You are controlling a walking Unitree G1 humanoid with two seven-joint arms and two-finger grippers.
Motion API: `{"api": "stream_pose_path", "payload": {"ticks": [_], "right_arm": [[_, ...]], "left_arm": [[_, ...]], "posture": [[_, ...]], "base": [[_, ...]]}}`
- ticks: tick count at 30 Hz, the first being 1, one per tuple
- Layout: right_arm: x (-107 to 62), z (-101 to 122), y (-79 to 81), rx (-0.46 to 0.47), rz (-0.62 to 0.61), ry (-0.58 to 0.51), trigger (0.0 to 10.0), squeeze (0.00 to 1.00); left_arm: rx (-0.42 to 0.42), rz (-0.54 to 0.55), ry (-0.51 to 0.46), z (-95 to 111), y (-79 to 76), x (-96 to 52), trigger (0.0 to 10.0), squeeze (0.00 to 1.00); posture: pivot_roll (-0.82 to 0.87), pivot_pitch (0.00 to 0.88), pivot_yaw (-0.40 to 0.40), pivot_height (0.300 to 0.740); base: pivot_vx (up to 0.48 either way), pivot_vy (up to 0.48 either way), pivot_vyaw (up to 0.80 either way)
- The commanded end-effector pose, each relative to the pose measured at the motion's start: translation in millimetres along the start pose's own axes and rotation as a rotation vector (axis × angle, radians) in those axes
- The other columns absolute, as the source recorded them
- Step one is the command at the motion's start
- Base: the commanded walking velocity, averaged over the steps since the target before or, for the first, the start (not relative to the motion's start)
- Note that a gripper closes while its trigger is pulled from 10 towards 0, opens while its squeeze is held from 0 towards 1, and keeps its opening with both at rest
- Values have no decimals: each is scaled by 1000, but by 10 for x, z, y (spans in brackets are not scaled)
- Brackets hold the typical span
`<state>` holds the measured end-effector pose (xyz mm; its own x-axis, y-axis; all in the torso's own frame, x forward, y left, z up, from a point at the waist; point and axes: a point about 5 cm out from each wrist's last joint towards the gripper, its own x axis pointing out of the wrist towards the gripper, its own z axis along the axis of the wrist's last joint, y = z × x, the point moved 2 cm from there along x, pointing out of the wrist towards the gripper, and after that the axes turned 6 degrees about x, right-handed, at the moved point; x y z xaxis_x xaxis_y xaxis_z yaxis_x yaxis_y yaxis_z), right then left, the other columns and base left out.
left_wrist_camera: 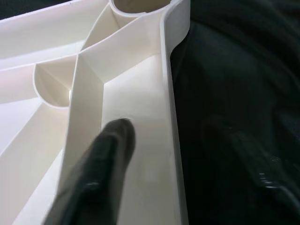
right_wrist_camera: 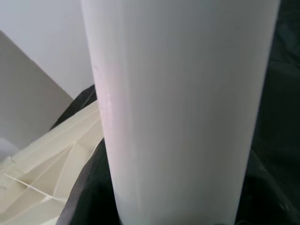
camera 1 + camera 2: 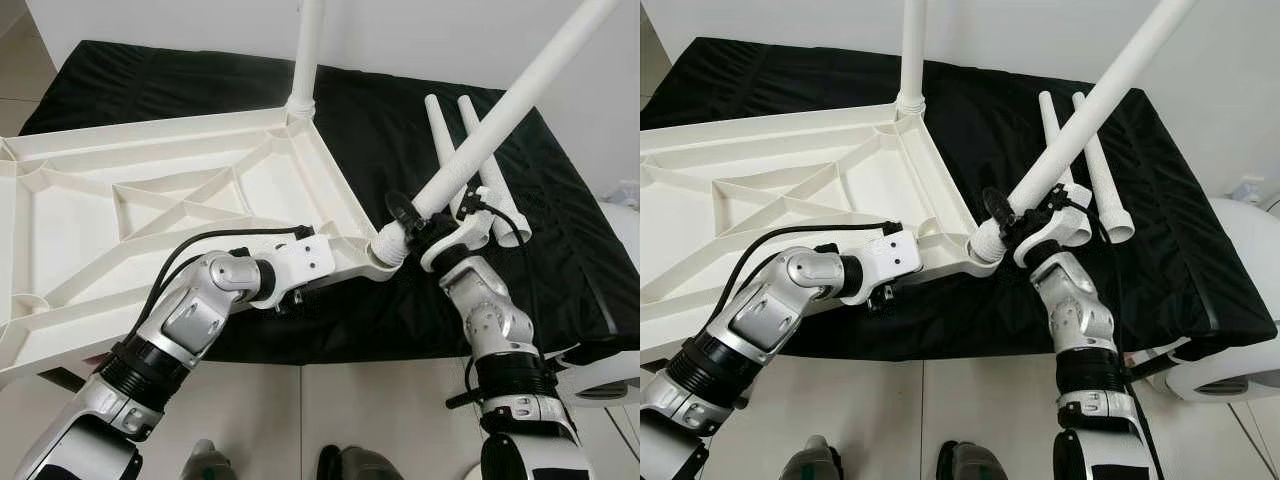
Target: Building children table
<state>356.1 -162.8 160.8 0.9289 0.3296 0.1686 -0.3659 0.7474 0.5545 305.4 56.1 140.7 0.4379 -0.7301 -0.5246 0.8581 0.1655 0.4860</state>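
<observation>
Right gripper is closed around a long white table leg, and I see that leg's lower end meeting the near corner socket of the upturned white tabletop. My left gripper sits at the tabletop's near rim; the left wrist view shows one black finger lying against an inner rib, but I cannot tell how wide it stands. A second leg stands upright in the far corner. Two spare legs lie side by side on the black cloth covering the bench. Behind is a white wall; pale floor tiles lie below me.
</observation>
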Motion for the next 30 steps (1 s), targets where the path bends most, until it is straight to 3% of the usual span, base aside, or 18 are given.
{"api": "stream_pose_path", "payload": {"ticks": [1,2,3,4,5,8,9,13,15,18,19,26,29,30], "right_arm": [[-5,149,-52,46,-16,-53,10000,0],[0,170,-39,65,-6,-62,10000,0],[7,200,-7,90,16,-72,10000,0],[10,218,14,104,30,-76,10000,0],[24,250,51,109,53,-85,10000,0],[46,289,95,111,80,-94,10000,0],[72,303,100,64,77,-92,10000,0],[90,296,85,50,69,-86,10000,0],[132,244,11,-57,14,-42,10000,0],[156,208,-63,-137,-49,-9,10000,0],[187,187,-177,-193,-139,11,10000,0],[252,213,-200,-194,-178,0,10000,0],[281,214,-168,-203,-173,-9,10000,0],[305,211,-109,-240,-155,-32,10000,0]], "left_arm": [[-32,-10,4,-38,-19,0,10000,1000],[-35,-9,-4,-26,-9,-6,10000,733],[-45,-5,-15,-14,8,-14,10000,169],[-53,-3,-22,-8,18,-19,10000,169],[-83,-1,-62,39,45,-39,10000,0],[-131,2,-137,130,96,-80,10000,0],[-180,34,-215,230,204,-131,10000,0],[-224,67,-265,287,307,-172,10000,0],[-272,143,-332,355,490,-238,10000,0],[-291,171,-347,366,554,-256,10000,0],[-302,234,-317,326,642,-243,10000,0],[-362,369,-294,280,765,-220,10000,0],[-430,439,-312,273,842,-252,10000,0],[-519,540,-356,253,952,-329,10000,0]], "posture": [[59,79,-102,740],[59,79,-102,740],[60,74,-104,740],[60,74,-104,740],[59,70,-105,740],[59,69,-107,740],[61,68,-109,740],[63,67,-111,740],[66,64,-112,740],[66,62,-112,740],[72,57,-110,740],[71,48,-104,740],[75,36,-99,740],[81,30,-96,740]], "base": [[0,0,0],[0,0,0],[0,0,0],[0,0,0],[0,0,0],[0,0,0],[0,0,0],[0,0,0],[0,0,0],[0,0,0],[0,0,0],[0,0,0],[0,0,0],[0,0,0]]}}
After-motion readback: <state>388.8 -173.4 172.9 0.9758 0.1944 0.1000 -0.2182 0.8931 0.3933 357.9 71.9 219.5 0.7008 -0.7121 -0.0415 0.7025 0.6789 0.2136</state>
